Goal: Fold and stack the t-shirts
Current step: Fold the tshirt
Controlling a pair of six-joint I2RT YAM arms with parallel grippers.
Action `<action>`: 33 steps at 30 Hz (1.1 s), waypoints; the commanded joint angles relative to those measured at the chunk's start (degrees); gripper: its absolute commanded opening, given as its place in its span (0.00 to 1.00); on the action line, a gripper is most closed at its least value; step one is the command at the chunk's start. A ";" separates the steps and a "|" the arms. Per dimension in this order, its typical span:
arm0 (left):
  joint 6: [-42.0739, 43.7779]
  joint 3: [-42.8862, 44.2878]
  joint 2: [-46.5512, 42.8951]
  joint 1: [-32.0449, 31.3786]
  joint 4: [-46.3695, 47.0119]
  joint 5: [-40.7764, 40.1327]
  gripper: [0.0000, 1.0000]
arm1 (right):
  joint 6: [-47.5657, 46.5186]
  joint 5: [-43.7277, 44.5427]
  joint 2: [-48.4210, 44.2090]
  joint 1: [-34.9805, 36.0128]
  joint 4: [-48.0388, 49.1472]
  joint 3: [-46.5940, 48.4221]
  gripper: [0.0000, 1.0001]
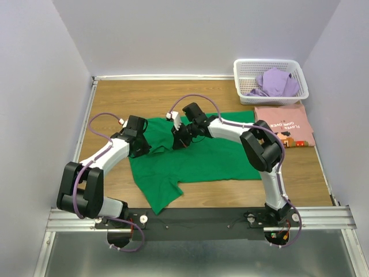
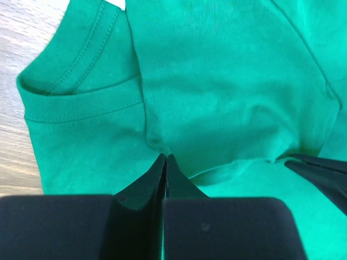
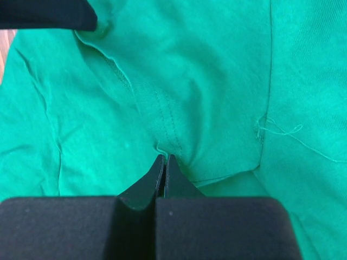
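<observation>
Tabletop (image 1: 202, 95) overhead bears green shirt (image 1: 285, 124); close-ups show stitching on green shirt (image 2: 227, 81).

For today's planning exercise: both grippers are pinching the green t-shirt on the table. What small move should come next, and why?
Probably open both grippers and let go of the laid-down fold. The left gripper and right gripper are shut on the green t-shirt, which lies spread out with one sleeve folded in over the body.

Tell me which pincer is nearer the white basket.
Right. The right pincer pinches the green t-shirt, left of the basket and closer to the arm bases. The left pincer pinches the same shirt farther left, so farther from the basket.
</observation>
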 commanded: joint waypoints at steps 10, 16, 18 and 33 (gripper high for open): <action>-0.92 -0.45 -0.40 -0.24 -0.06 -2.48 0.07 | -3.38 1.69 -3.89 -1.96 -1.98 -2.64 0.06; -2.15 -2.83 -2.69 -0.24 -0.23 -1.33 0.08 | -2.95 0.28 -1.87 -1.97 -2.16 -1.67 0.09; -2.33 -3.79 -3.04 -0.33 0.12 -0.54 0.09 | -2.77 -0.07 -1.34 -1.97 -2.25 -1.15 0.16; -3.83 1.54 -12.28 0.37 -1.82 -4.49 0.60 | 6.10 7.74 -11.87 -10.92 -2.51 -4.91 0.63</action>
